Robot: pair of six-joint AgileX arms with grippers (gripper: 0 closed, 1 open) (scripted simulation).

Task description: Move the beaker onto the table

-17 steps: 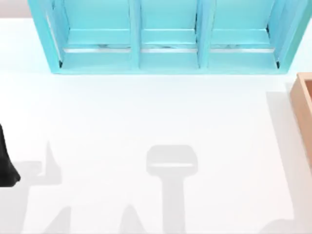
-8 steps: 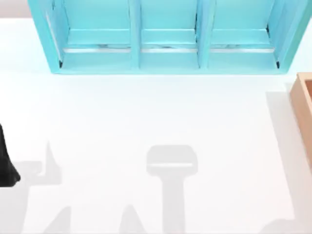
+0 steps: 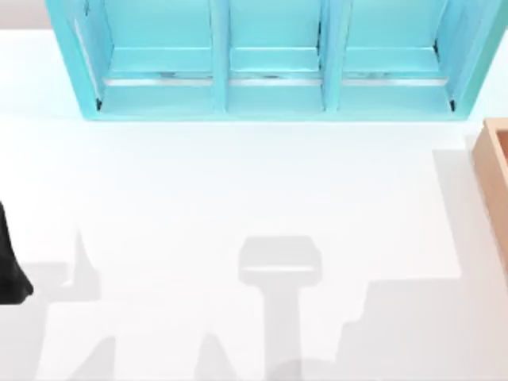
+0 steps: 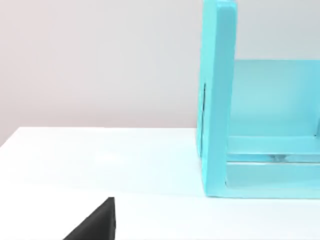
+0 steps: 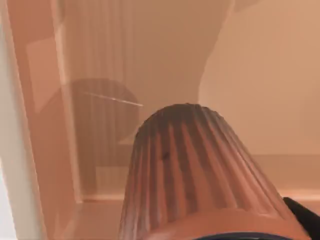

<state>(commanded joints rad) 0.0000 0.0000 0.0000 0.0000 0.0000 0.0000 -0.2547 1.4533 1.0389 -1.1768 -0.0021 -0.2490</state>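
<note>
Beaker (image 5: 200, 175) rim, wooden box (image 3: 495, 186) cut off by frame edges.

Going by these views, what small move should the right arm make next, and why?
Probably a short lift straight up. In the right wrist view the ribbed beaker sits close under the camera with the tan box's walls and floor around it, so it likely needs to clear the rim before crossing to the white table.

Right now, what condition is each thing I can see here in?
beaker: close under the right wrist camera, inside the tan wooden box, not on the table yet.
tan wooden box: open-topped, at the table's right edge.
turquoise shelf unit: upright at the far side, three compartments with nothing in them.
table: bare white, crossed by shadows.
left arm: parked at the left edge.
</note>
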